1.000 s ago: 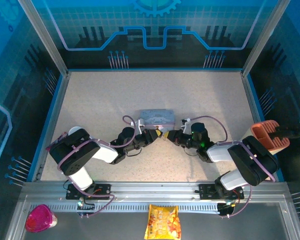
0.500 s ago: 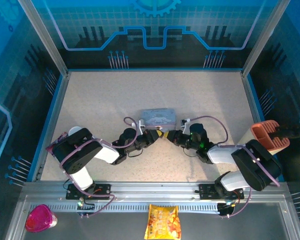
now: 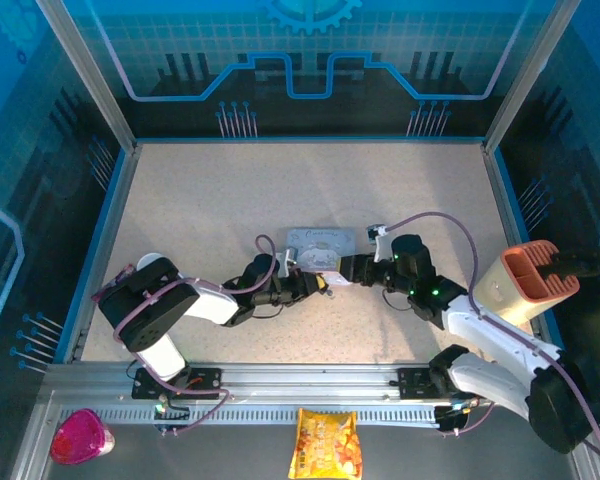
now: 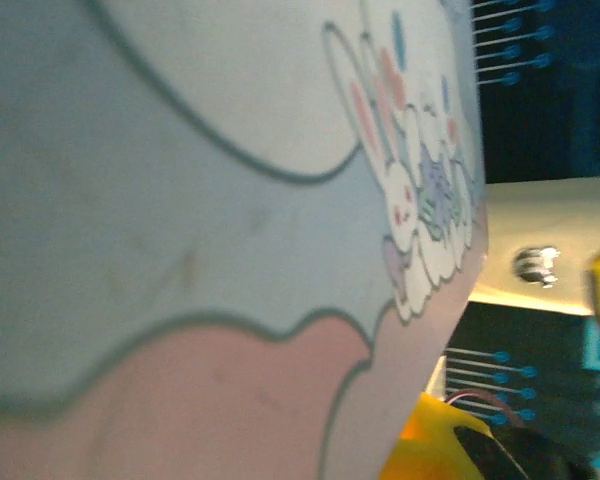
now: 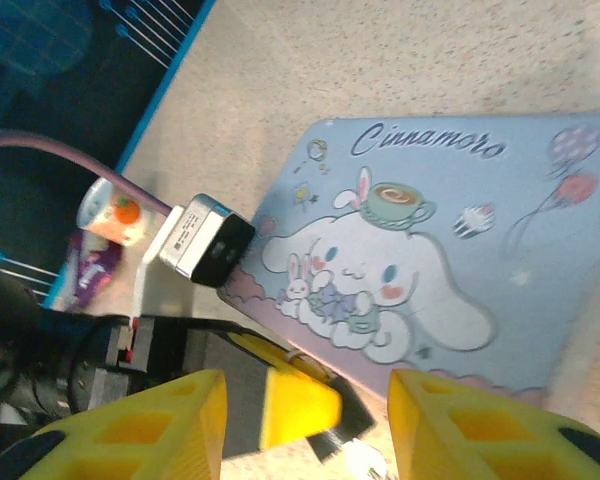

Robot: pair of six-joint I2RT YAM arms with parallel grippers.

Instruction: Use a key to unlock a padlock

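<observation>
The grey cartoon tin (image 3: 320, 241) lies mid-table. My left gripper (image 3: 317, 282) sits at its near edge, my right gripper (image 3: 346, 270) just to the right. In the right wrist view, the right gripper (image 5: 308, 392) stands half open. Between its fingers is the left gripper's yellow fingertip (image 5: 298, 408), with the dark padlock (image 5: 341, 422) sticking out from its grip. A blurred silvery bit (image 5: 362, 461) lies below the padlock; I cannot tell if it is the key. The tin (image 4: 180, 200) looms close in the left wrist view, beside a yellow finger (image 4: 430, 448).
A small shiny metal piece (image 4: 535, 263) shows beyond the tin's edge. An orange cup (image 3: 528, 276) stands at the right wall. A snack bag (image 3: 325, 445) and a pink object (image 3: 80, 437) lie in front of the rail. Metal posts frame the table.
The right arm has stretched out, its elbow swinging right and its gripper drawing back slightly. The left gripper has slid a little nearer. The tin shifted slightly.
</observation>
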